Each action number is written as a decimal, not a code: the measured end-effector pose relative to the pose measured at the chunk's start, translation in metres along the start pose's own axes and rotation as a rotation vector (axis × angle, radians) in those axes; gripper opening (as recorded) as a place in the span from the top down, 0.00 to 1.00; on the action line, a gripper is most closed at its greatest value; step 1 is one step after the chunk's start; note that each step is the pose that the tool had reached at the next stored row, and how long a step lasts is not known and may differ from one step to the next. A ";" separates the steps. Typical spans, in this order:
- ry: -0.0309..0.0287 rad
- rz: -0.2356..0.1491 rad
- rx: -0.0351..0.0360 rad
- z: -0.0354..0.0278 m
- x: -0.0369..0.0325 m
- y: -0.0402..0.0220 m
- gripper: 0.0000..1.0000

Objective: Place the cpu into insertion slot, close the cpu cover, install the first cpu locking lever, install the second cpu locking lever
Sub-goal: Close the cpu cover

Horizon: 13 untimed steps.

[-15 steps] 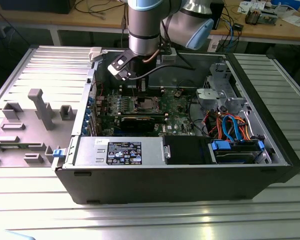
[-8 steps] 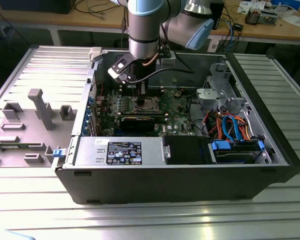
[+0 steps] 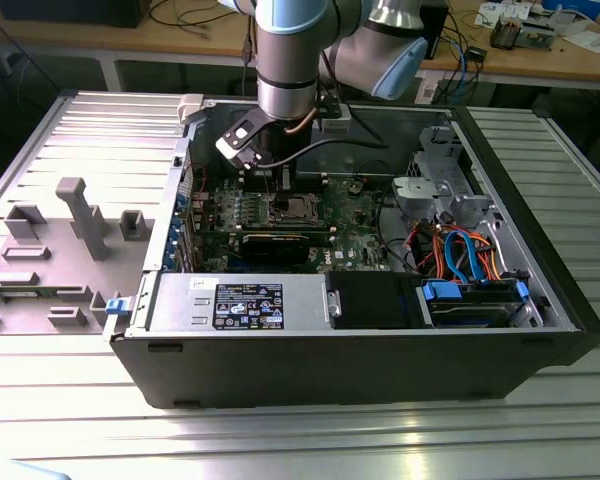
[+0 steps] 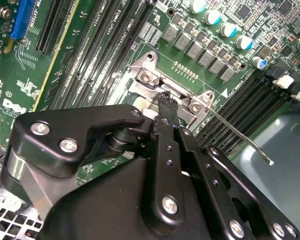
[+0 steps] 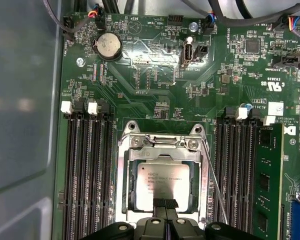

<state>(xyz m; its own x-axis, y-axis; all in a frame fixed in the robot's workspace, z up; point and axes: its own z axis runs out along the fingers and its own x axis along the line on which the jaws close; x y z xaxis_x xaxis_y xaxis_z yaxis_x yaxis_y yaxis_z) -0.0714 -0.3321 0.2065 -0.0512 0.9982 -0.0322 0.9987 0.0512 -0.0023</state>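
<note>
Cpu (image 5: 162, 182): one, framed by one cpu cover (image 5: 162, 154)

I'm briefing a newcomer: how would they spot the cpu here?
In the open computer case, find the green motherboard. Between its two banks of long black memory slots sits the cpu: a flat silver-grey square framed by the shiny cpu cover.

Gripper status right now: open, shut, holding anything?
Gripper: shut, nothing visible between the fingertips, which are at the near edge of the chip.
</note>
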 end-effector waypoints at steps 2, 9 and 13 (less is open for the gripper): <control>0.0000 0.000 0.0000 0.0000 0.0000 0.0000 0.89; 0.0001 0.000 0.0003 -0.0018 -0.0003 0.0041 0.89; 0.0003 0.000 0.0029 -0.0017 -0.0011 0.0192 0.89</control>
<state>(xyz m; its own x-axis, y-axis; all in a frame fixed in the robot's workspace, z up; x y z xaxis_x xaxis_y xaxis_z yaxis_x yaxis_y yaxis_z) -0.0521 -0.3321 0.2082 -0.0513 0.9982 -0.0319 0.9987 0.0512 -0.0052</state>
